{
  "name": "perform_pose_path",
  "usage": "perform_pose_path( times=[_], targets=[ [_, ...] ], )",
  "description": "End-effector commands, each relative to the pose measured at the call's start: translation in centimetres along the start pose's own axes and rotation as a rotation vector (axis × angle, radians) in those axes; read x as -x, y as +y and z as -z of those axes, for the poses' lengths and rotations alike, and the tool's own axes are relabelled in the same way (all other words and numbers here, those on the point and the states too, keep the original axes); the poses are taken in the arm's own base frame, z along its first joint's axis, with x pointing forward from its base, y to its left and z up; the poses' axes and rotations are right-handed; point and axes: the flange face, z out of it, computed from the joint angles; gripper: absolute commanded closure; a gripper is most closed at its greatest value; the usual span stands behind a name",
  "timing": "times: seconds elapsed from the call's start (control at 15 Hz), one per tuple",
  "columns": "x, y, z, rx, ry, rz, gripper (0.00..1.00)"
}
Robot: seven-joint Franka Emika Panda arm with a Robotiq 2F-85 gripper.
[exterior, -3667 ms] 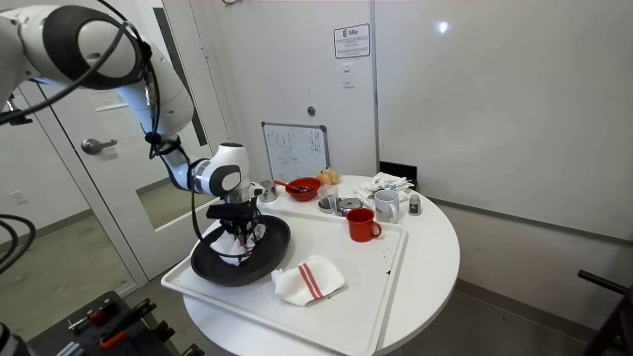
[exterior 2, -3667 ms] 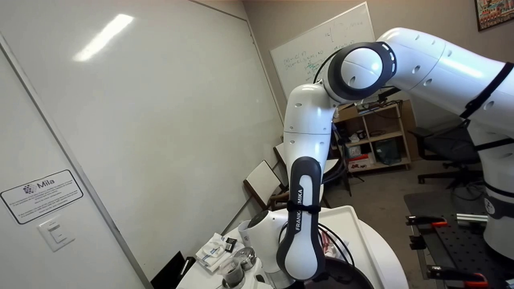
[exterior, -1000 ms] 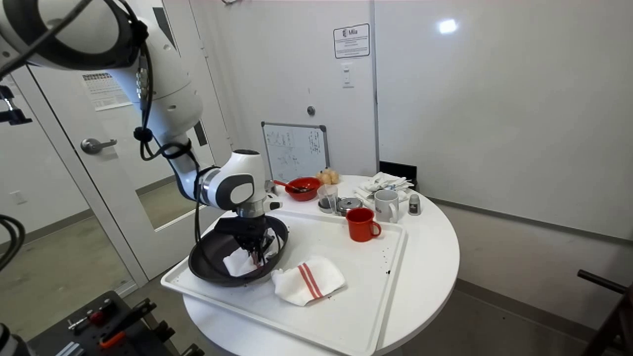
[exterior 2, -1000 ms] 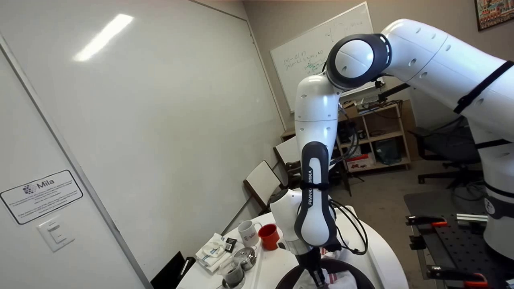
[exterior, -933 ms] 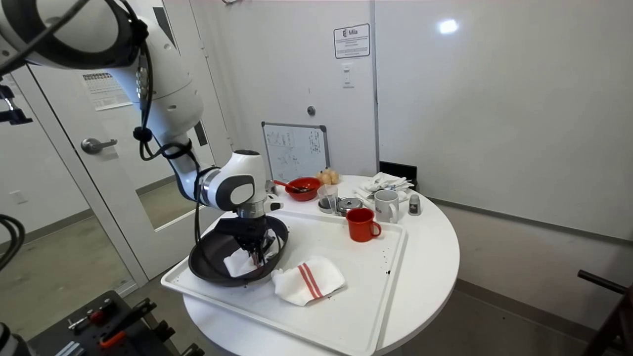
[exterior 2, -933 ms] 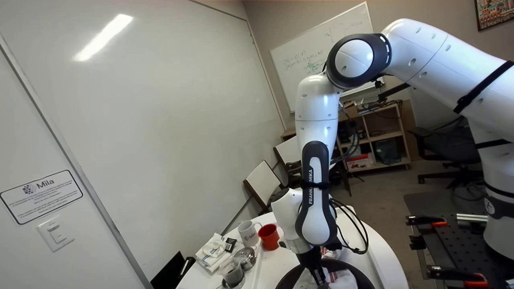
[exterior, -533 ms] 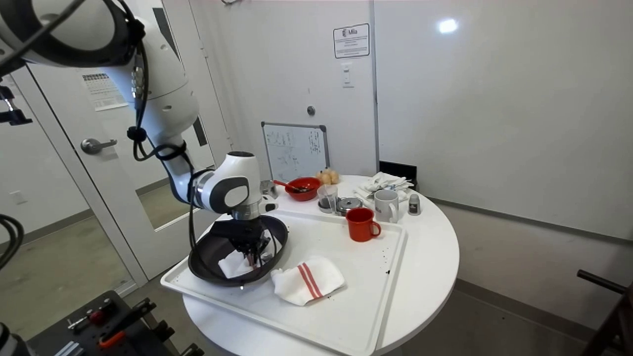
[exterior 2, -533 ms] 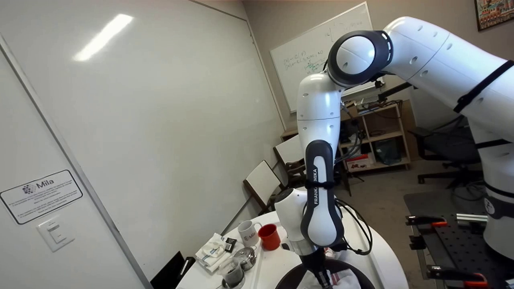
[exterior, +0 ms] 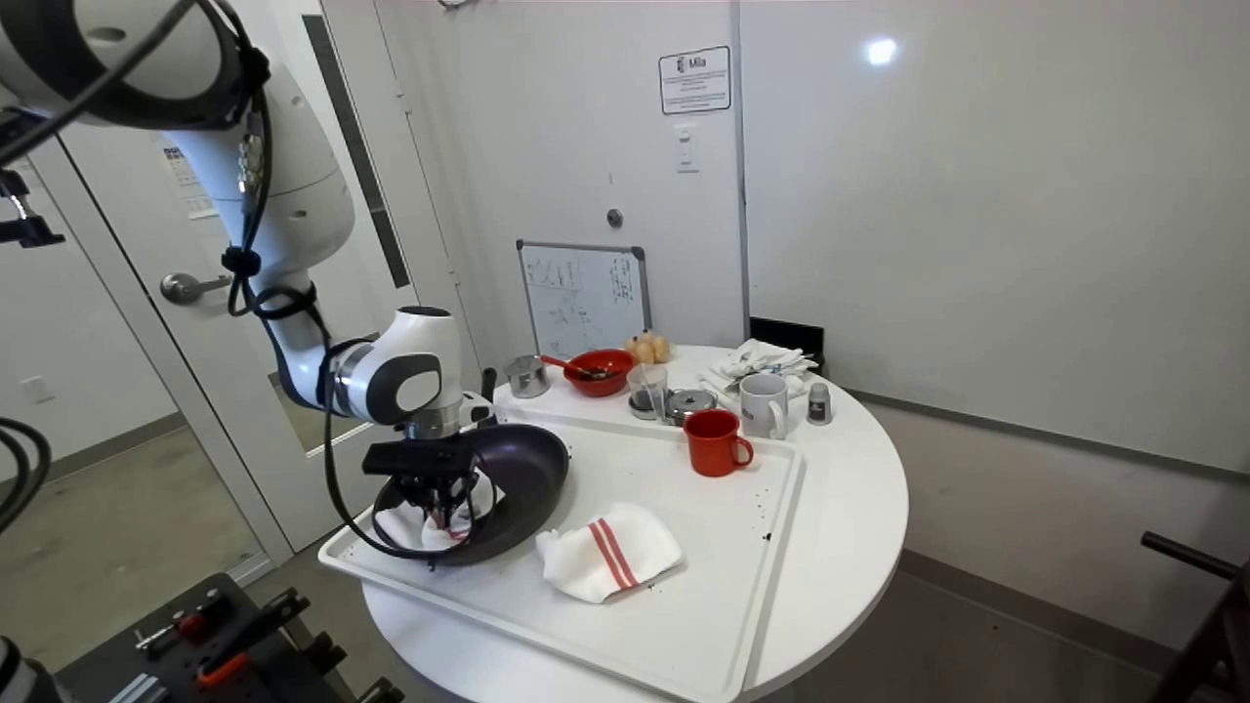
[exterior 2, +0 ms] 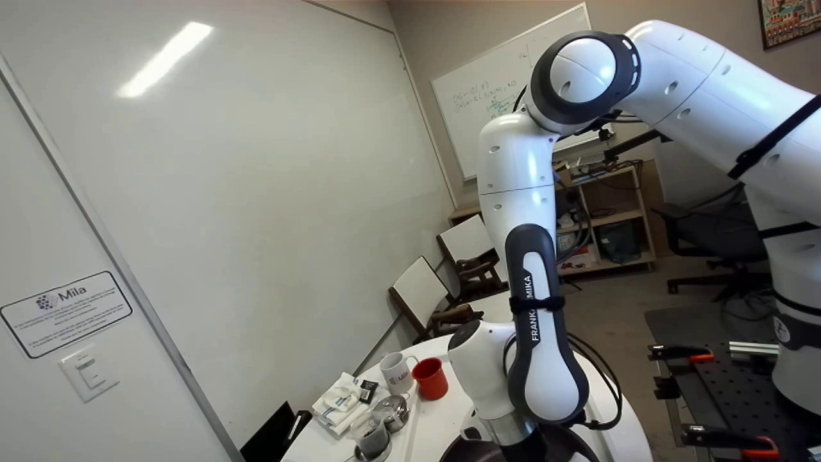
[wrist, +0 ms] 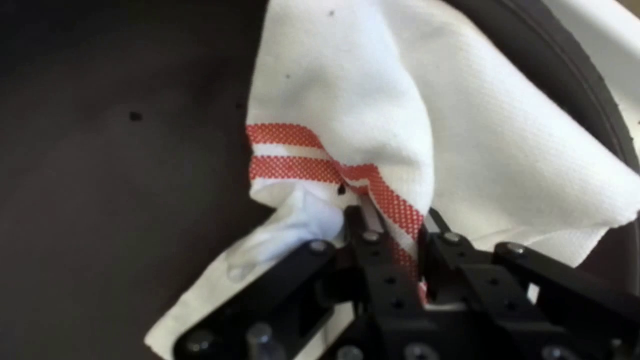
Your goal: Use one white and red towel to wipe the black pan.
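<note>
The wall sign (exterior 2: 67, 314) and white mug (exterior 2: 396, 374) read "Mila", the arm (exterior 2: 550, 378) "FRANK" and "MIKA", split by a strap (exterior 2: 539, 304).

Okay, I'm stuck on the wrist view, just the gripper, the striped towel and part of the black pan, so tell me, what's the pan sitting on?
Observer: In an exterior view, the black pan sits on a white tray with a raised rim.
Operator: Got it. Anything lying right beside the pan?
Observer: Yes, a second towel, also white with red stripes, lies on the tray there.
Operator: And is anything standing on that tray, something I might knock?
Observer: A red mug stands upright near one of its corners.
</note>
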Motion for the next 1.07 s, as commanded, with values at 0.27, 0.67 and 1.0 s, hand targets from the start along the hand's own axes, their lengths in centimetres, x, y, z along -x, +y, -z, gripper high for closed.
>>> perform_pose_path(
  times=[0.27,0.67,1.0],
  targets=[
    [2.2,2.2,-2.6,0.036,-0.055,-0.058,0.96],
    [5.0,5.6,-2.1,0.051,-0.058,-0.163,0.96],
    [5.5,6.7,-1.5,0.061,-0.039,-0.201,0.96]
  ],
)
